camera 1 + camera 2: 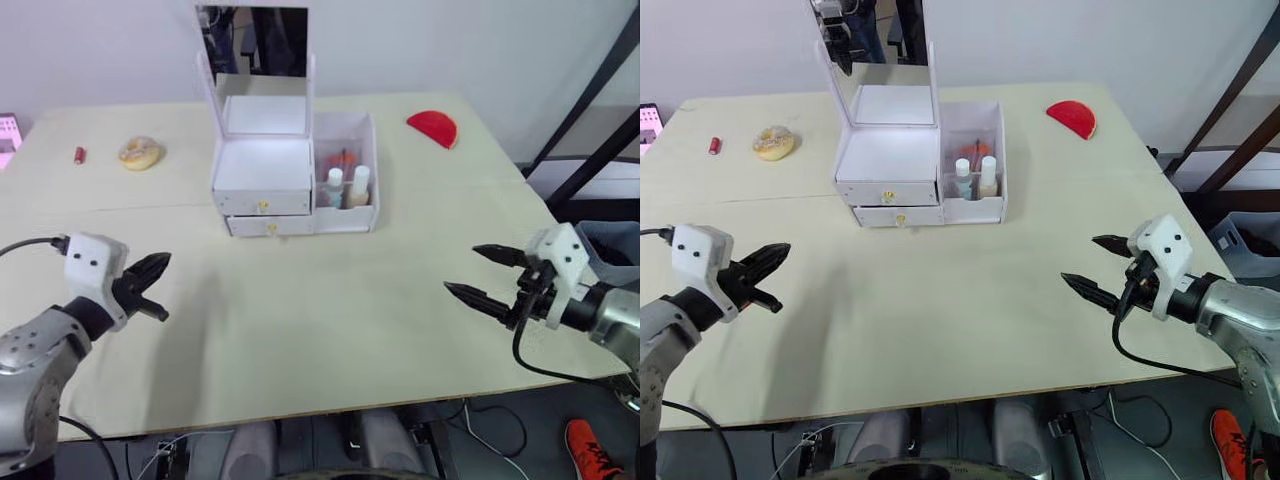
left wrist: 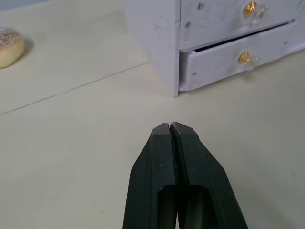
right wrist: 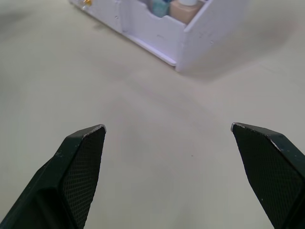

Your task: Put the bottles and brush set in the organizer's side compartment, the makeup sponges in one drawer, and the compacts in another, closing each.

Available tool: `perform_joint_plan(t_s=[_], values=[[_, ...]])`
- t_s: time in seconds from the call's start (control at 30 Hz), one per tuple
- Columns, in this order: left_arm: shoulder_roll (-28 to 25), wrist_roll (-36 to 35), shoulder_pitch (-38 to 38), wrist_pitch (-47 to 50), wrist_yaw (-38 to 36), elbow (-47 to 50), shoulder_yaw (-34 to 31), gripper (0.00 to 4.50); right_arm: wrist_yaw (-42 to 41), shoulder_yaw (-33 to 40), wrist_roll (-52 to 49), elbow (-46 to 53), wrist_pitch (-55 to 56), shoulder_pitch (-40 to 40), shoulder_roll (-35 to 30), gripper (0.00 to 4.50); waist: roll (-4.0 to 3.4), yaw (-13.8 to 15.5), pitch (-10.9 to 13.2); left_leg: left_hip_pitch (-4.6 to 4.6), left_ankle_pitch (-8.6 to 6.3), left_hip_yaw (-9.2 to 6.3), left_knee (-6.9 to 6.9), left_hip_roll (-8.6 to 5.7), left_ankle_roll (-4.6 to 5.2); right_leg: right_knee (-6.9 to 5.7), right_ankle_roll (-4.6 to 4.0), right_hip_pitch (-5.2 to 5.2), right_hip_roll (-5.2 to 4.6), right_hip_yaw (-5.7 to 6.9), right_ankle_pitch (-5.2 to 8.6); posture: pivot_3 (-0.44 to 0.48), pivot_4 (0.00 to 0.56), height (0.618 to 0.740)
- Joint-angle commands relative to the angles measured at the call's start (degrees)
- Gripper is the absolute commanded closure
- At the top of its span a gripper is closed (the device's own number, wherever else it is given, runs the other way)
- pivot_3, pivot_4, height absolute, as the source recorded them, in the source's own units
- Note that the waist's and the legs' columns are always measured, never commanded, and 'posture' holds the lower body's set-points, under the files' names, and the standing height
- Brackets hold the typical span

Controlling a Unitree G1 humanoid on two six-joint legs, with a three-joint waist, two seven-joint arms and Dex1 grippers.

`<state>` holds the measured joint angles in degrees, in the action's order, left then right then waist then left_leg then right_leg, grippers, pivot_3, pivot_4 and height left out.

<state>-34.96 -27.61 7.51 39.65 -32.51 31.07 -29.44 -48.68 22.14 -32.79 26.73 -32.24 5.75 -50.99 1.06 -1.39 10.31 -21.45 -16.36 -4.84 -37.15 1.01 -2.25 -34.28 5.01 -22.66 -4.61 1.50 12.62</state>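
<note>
Evidently the sorting was close to done, since the organizer (image 1: 290, 175) sat at the far middle of the table (image 1: 330, 320) with two bottles (image 1: 347, 186) upright in its side compartment and something orange-red behind them, probably the brush set, though that could not be told for sure. The upper drawer (image 2: 228, 14) looked flush, while the lower drawer (image 2: 238, 59) stood out a little with a dark gap above its front. That gap was the chief risk: if the task was judged finished, one drawer would be left ajar. A push on it by either arm could also slide the light plastic organizer backward instead of seating the drawer, or tip the raised mirror lid (image 1: 255, 60).

The left gripper (image 1: 150, 285) hovered over the near left of the table with its fingers pressed together and nothing between them. The right gripper (image 1: 495, 280) hung near the right edge, its fingers spread wide and empty. Both were well apart from the organizer.

The table was a pale, bare board with a faint seam across it. A round bun-like item (image 1: 140, 153), a small red tube (image 1: 79, 155) and a red half-round piece (image 1: 432, 127) lay far back. Behind rose a plain wall, with dark metal struts at the right and cables on the floor below.
</note>
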Motion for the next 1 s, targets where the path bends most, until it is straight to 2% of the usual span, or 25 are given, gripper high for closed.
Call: perform_joint_plan(t_s=[0.03, 0.13, 0.2, 0.27, 0.33, 0.43, 0.57, 0.7, 0.73, 1.0], values=[[-1.84, -2.69, 1.78, -0.69, -2.11, 1.00, -4.71, 4.44, -1.30, 0.57, -0.28, 1.02, 1.14, -1.22, -0.84, 0.00, -0.36, -0.14, 0.11, -0.01, 0.00, -0.94, 0.07, -0.59, 0.00, -0.11, 0.14, 0.18, -0.35, 0.53, 0.25, 0.000, 0.150, 0.739], [-3.60, -6.46, 3.96, 0.15, -5.45, 0.55, -8.82, 4.44, -2.54, 1.01, -1.16, 0.89, 0.69, -1.62, -1.01, 0.00, -0.56, 0.29, 0.20, 0.05, 0.32, -4.85, 0.12, -3.31, 0.21, -1.21, 0.89, 0.35, -1.46, 1.85, 1.27, 0.000, 0.150, 0.739], [-6.12, -7.78, 7.22, 0.45, -9.17, -0.32, -11.84, 4.44, -3.12, 1.96, -2.22, -0.61, -0.85, -2.12, -1.21, 0.00, -0.64, 0.43, 0.19, 0.00, 0.51, -6.55, 0.32, -4.55, 0.34, -1.90, 0.99, 0.39, -2.23, 2.61, 2.05, 0.000, 0.150, 0.739], [-7.80, -8.71, 9.75, 0.15, -11.59, -1.15, -14.26, 4.44, -3.22, 2.61, -1.36, -3.19, -0.94, -2.69, -1.67, 0.00, -0.78, 1.16, 0.17, 0.05, 0.60, -6.82, 0.46, -4.58, 0.24, -1.97, 0.93, 0.51, -2.45, 3.15, 2.35, 0.000, 0.150, 0.739], [-8.85, -9.72, 11.15, 0.05, -13.06, -2.14, -16.54, 4.44, -3.94, 3.13, 0.29, -5.44, 0.66, -2.54, -2.37, 0.00, -0.77, 2.19, 0.15, 0.04, 0.83, -6.37, 0.92, -4.40, -0.21, -1.77, 0.76, 0.27, -2.43, 2.89, 2.27, 0.000, 0.150, 0.739], [-9.77, -9.84, 12.27, -1.16, -14.64, -3.24, -18.17, 4.44, -4.87, 4.48, 1.21, -8.05, 2.29, -2.55, -3.13, 0.00, -0.76, 2.53, 0.15, 0.04, 0.83, -5.94, 0.97, -4.30, -0.24, -1.62, 0.41, 0.16, -2.42, 2.58, 2.32, 0.000, 0.150, 0.739], [-10.22, -12.08, 12.42, -0.65, -16.57, -4.13, -19.17, 2.65, -6.36, 6.38, 2.56, -11.98, 3.89, -2.30, -4.39, 0.00, -0.77, 2.37, 0.15, 0.03, 0.81, -5.40, 0.99, -4.26, -0.26, -1.16, 0.51, 0.15, -2.41, 2.11, 2.20, 0.000, 0.150, 0.739], [-11.20, -12.37, 12.18, -1.04, -17.51, -5.31, -19.51, 0.47, -8.01, 9.31, 2.61, -16.81, 4.48, -2.10, -5.48, 0.00, -0.74, 2.21, 0.14, 0.03, 0.81, -4.90, 1.00, -4.27, -0.27, -0.88, 0.73, 0.07, -2.42, 1.61, 2.02, 0.000, 0.150, 0.739], [-11.41, -12.33, 12.24, -1.18, -17.71, -5.60, -19.66, 0.05, -8.59, 9.86, 2.86, -17.73, 4.90, -1.75, -5.64, 0.00, -0.72, 2.20, 0.14, 0.03, 0.81, -4.86, 1.00, -4.27, -0.27, -0.88, 0.73, 0.07, -2.42, 1.56, 2.00, 0.000, 0.150, 0.739], [-14.09, -8.76, 13.08, -2.91, -18.48, -8.22, -18.82, 0.05, -12.32, 12.90, 4.14, -21.26, 7.80, 1.61, -5.94, 0.00, -0.73, 2.11, 0.15, 0.03, 0.79, -4.73, 1.15, -4.20, -0.27, -0.89, 0.50, -0.10, -2.37, 1.46, 1.84, 0.000, 0.150, 0.739]])
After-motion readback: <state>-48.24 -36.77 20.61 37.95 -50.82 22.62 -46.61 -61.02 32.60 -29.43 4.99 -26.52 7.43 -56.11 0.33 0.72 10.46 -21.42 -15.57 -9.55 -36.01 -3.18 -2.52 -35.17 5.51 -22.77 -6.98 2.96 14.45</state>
